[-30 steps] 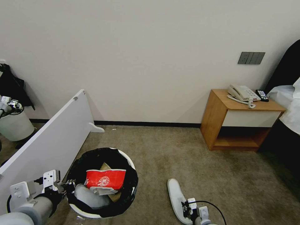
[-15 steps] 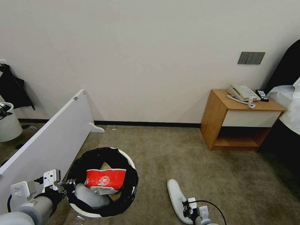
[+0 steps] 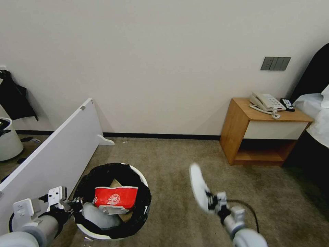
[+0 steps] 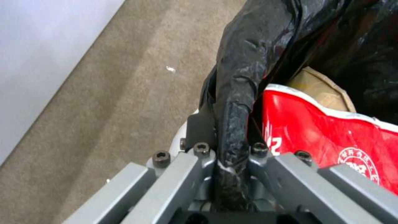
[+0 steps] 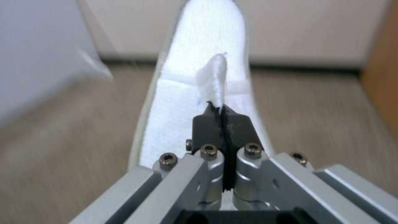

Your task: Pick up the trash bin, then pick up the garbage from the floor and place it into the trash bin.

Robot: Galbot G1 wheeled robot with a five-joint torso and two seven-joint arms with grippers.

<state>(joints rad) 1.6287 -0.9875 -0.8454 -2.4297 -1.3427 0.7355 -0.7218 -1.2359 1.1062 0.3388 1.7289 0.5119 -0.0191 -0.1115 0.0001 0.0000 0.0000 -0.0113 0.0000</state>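
Meanwhile, open carpet (image 3: pixel 171 154) stretches between white board (image 3: pixel 51 154) and nightstand (image 3: pixel 260 133); left pincer (image 3: pixel 76 202) clamps the black-lined trash bin (image 3: pixel 113 200) rim, right pincer (image 3: pixel 211 201) grips 1 white slipper (image 3: pixel 198 187) aloft beside it.

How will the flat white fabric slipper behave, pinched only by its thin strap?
The flat white fabric slipper probably weighs little: the right hand lifts it by the strap alone. Held there, it may swing or twist. Its sole looks fairly straight, so likely semi-stiff.
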